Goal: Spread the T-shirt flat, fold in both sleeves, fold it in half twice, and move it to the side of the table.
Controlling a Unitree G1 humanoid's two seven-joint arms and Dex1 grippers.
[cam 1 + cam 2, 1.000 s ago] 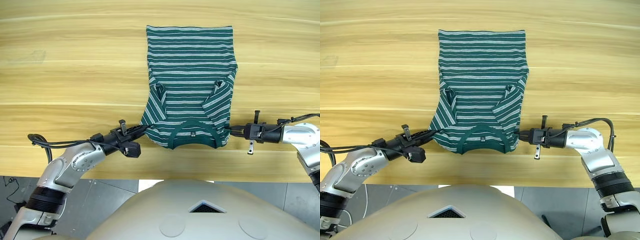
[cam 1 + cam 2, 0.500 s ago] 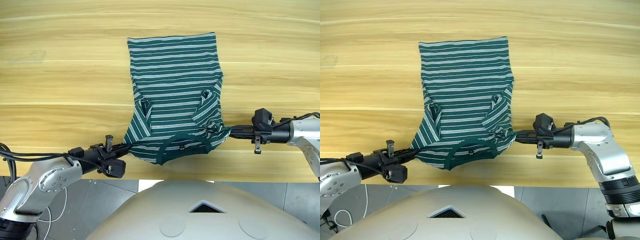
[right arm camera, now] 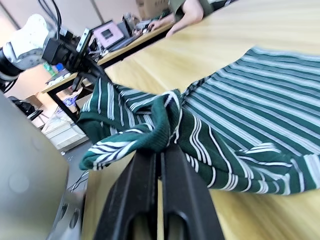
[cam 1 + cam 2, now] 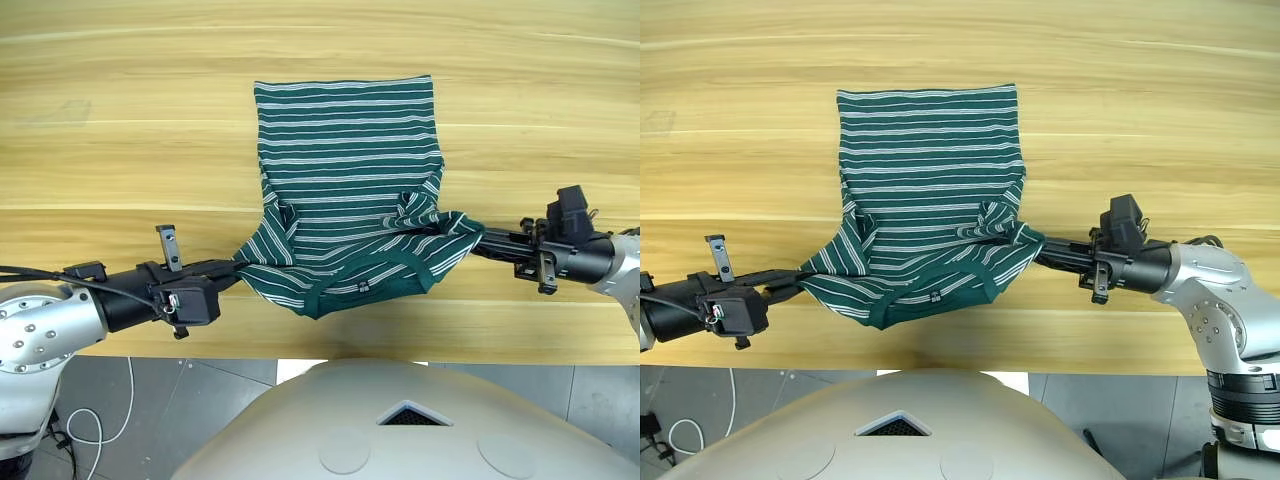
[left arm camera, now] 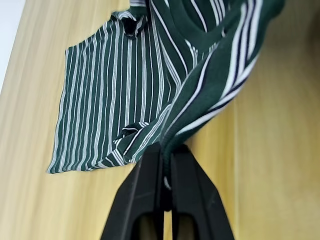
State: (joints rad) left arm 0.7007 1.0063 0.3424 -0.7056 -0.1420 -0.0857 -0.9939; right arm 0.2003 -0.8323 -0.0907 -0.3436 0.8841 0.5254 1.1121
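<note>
A dark green T-shirt (image 4: pixel 345 150) with white stripes lies on the wooden table (image 4: pixel 120 130), sleeves folded in, hem at the far side. Its collar end (image 4: pixel 360 285) is lifted off the table near the front edge. My left gripper (image 4: pixel 236 267) is shut on the shirt's left shoulder corner; its fingers (image 5: pixel 150 175) pinch the fabric in the left wrist view. My right gripper (image 4: pixel 478 238) is shut on the right shoulder corner (image 3: pixel 160 125), at the right. The shirt sags between the two grippers.
The table's front edge (image 4: pixel 400 358) runs just below the lifted collar. Bare wood stretches left and right of the shirt. In the right wrist view another desk (image 3: pixel 125 40) with equipment stands in the room behind.
Both grippers have lifted the shoulder corners off the table and drawn apart; earlier they had dragged the whole shirt to the left. The collar end now hangs raised between them.
</note>
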